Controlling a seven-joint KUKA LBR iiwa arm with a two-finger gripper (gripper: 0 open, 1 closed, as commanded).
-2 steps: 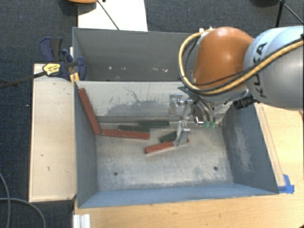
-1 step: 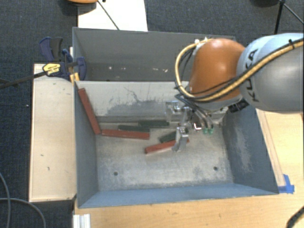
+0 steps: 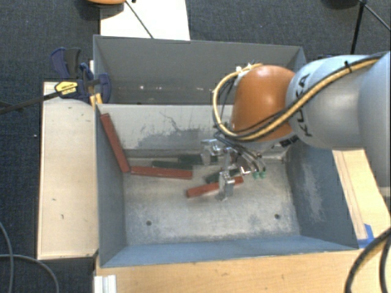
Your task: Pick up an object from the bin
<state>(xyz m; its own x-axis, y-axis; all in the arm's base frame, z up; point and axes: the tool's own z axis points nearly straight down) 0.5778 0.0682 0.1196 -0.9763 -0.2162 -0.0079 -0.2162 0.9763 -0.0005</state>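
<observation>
Dark letters run along the light grey band (image 3: 299, 99) of the arm (image 3: 351, 108), beside its orange cover (image 3: 259, 99); they look like KUKA, with a yellow-and-black cable (image 3: 314, 87) crossing part of the word.

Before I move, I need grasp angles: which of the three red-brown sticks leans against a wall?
The long stick at the bin's left, slanted against its left wall. The mid-bin stick and the short stick lie flat on the floor.

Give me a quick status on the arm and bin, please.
Tool low over right end of reddish-brown strip, bin centre. Second strip and dark stick lie apart to the view's left. Nothing in the way.
</observation>
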